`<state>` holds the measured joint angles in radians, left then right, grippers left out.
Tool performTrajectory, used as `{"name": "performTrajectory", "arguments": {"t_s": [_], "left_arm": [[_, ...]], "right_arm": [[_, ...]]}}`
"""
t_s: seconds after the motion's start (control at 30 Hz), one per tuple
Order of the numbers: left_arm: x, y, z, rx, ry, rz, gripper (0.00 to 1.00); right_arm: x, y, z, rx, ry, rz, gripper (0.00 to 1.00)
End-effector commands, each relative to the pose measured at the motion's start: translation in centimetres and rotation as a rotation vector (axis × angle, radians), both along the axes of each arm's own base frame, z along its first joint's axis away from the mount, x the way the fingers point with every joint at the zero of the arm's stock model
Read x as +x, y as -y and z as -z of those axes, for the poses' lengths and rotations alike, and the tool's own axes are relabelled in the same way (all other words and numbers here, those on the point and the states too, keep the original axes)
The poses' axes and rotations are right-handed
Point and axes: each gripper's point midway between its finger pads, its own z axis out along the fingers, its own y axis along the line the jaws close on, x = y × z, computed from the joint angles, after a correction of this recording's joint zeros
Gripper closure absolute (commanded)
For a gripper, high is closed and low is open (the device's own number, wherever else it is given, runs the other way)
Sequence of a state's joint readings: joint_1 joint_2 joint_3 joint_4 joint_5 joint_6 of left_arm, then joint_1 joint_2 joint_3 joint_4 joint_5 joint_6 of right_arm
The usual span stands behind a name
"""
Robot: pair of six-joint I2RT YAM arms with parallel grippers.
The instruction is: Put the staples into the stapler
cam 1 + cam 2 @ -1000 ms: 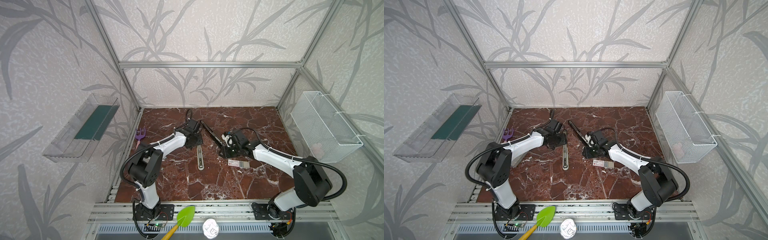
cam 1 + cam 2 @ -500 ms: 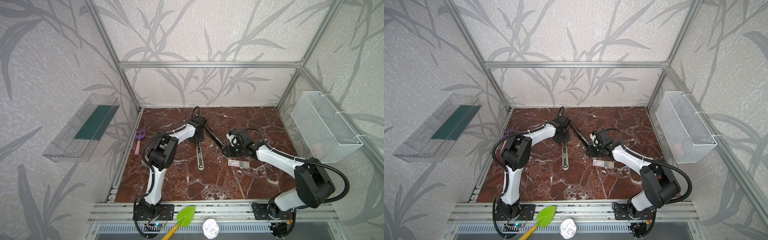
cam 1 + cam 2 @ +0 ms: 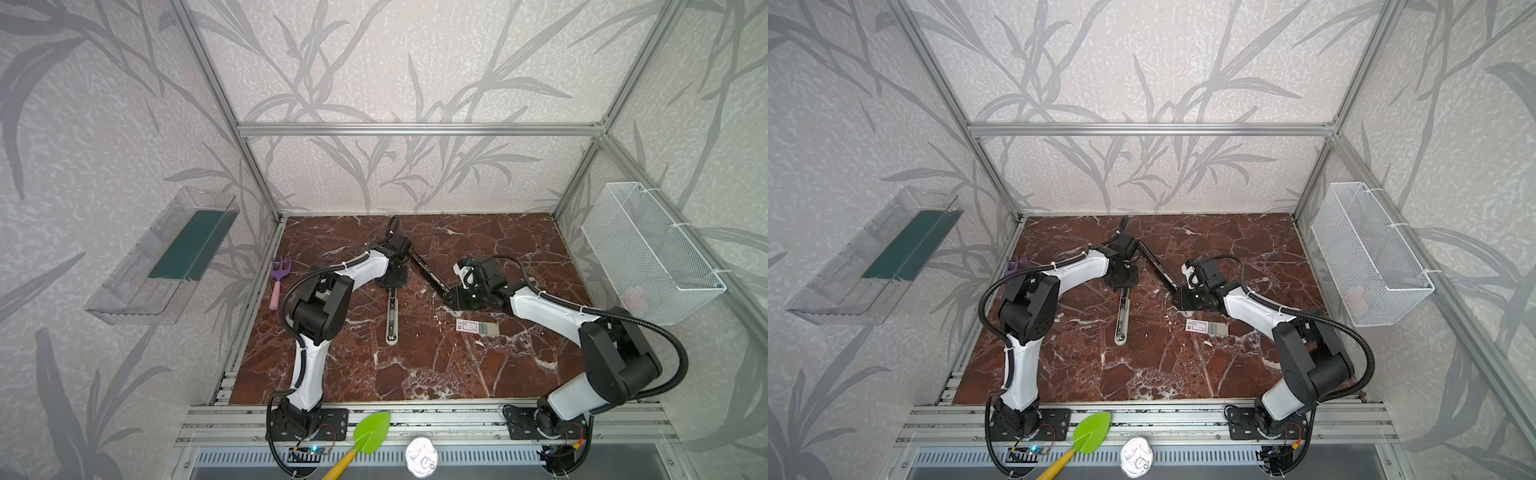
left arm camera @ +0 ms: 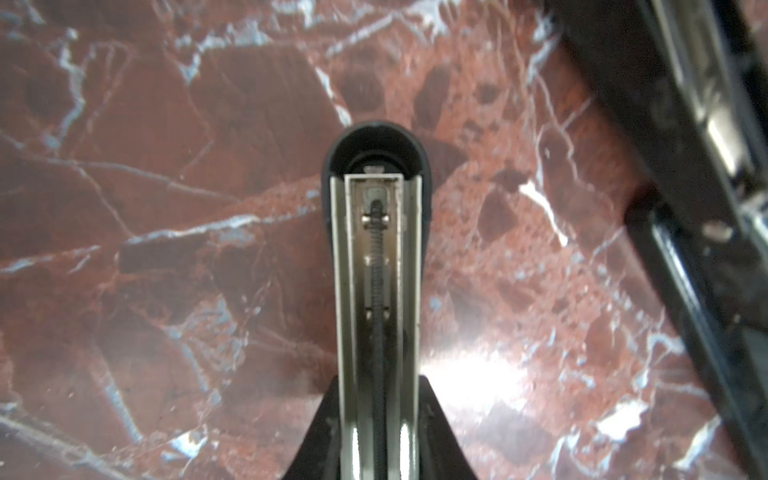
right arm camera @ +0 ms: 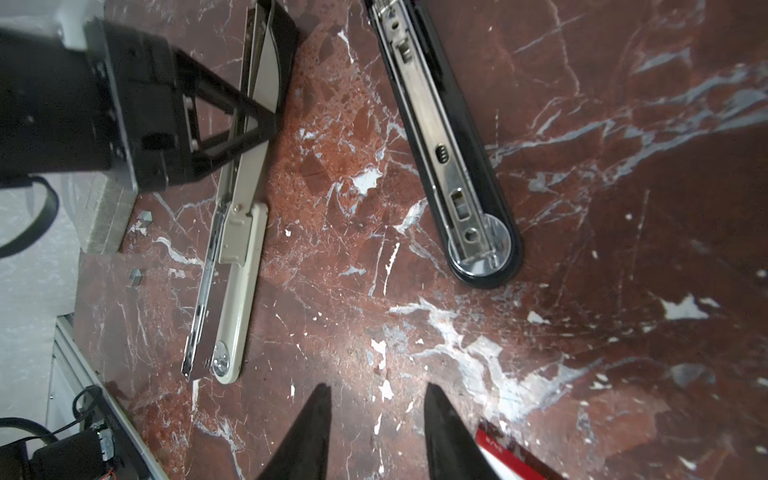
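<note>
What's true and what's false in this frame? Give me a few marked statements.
The staples lie on the table, gripped by nothing. True.
The right end effector clamps the black stapler. False: it is open and empty, with the stapler lying apart from it.
The left end effector grips the beige-and-black stapler. True.
The black stapler hides its metal inside. False: the silver metal faces up, exposed.

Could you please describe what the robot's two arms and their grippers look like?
The left arm and right arm have glossy white link shells between chunky black joint housings. A ribbed black cable hose loops along each, cinched with white ties. The left gripper has black, open-truss triangular fingers; the right gripper shows black tapered fingers. No markings are visible.
</note>
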<state>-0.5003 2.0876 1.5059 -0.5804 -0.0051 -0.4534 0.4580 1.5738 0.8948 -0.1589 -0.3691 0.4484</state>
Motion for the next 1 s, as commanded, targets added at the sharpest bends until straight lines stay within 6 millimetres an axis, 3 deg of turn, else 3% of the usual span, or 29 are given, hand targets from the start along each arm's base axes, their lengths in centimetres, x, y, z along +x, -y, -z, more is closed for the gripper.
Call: {"name": "performTrajectory", "arguments": {"t_s": [0.0,0.1,0.33,0.6,0.97], "left_arm": [[-1.0,1.7,-2.9,-0.031,0.053,0.114,1.00],[-1.9,2.6,-3.6,-0.011,0.086,0.189,1.00],[-3.6,4.8,-5.1,-0.002,0.158,0.325,1.00],[-5.1,6.1,-7.0,-0.064,0.255,0.389,1.00],[-5.8,6.9,-7.6,-0.104,0.284,0.416,1.00]], "right_arm": [[2.6,-1.5,-2.8,0.081,0.100,-0.016,0.57],[4.2,-2.0,-3.7,0.123,0.134,-0.014,0.52],[7.1,-2.0,-4.8,0.306,0.152,0.047,0.52],[8.1,-2.7,-4.7,0.494,0.116,0.056,0.50],[8.1,-6.0,-3.9,0.610,0.048,-0.014,0.44]]}}
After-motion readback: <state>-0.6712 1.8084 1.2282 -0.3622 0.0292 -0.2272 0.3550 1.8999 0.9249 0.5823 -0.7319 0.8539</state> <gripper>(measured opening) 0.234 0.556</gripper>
